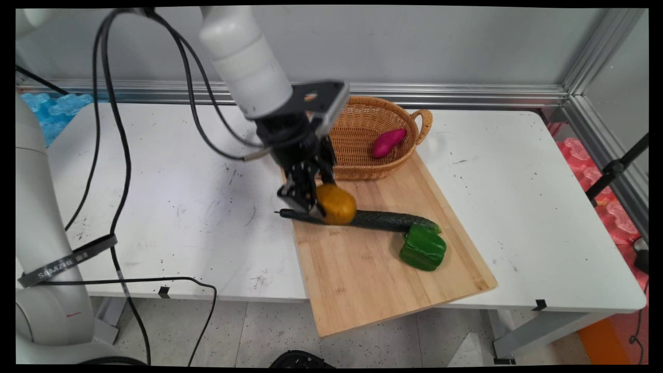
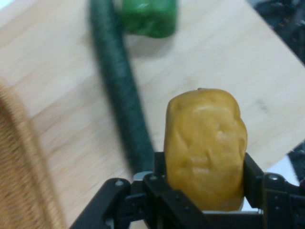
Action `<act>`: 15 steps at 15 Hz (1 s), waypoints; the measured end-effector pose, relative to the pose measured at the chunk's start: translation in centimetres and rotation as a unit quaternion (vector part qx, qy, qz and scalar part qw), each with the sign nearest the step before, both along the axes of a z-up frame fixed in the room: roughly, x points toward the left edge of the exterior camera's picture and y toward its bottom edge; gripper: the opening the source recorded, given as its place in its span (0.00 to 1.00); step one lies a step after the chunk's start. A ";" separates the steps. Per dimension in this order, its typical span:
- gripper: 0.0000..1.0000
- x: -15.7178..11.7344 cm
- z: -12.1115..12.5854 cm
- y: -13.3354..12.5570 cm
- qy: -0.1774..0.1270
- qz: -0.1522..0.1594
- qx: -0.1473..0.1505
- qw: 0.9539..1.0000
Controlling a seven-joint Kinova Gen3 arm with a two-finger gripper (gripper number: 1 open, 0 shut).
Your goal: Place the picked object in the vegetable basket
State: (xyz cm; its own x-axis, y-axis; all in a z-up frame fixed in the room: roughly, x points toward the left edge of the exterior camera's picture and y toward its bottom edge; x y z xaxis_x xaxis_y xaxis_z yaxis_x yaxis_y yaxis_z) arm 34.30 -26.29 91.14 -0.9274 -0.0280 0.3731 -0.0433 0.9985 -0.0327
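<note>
My gripper [image 1: 316, 199] is shut on a yellow-brown potato [image 1: 336, 204], held well above the left part of the wooden cutting board [image 1: 362, 269]. In the hand view the potato [image 2: 206, 150] fills the space between the black fingers [image 2: 252, 174]. A long dark green cucumber [image 1: 383, 220] lies across the board right under and beside the potato, also seen as the cucumber [image 2: 119, 90] in the hand view. A green bell pepper [image 1: 423, 247] sits at the cucumber's right end.
A wicker basket [image 1: 362, 124] stands at the board's far end with a purple sweet potato [image 1: 388, 142] inside; the basket edge [image 2: 24, 167] shows in the hand view. Black cables hang left of the arm. The board overhangs the table's near edge.
</note>
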 end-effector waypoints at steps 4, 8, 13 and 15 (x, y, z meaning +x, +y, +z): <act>0.00 2.3 2.1 -2.3 0.003 0.094 -0.017 0.995; 0.00 3.8 3.3 -4.6 0.009 0.175 -0.035 0.984; 0.00 5.2 3.6 -8.1 0.012 0.276 -0.058 0.959; 0.00 5.9 3.0 -10.2 0.007 0.319 -0.070 0.945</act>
State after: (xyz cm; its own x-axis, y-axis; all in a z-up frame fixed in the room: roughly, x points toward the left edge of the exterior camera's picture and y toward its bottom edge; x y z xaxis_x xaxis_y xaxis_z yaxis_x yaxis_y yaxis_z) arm 40.16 -36.51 94.15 -0.7331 -0.5291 0.4275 -0.6368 0.7546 -0.1581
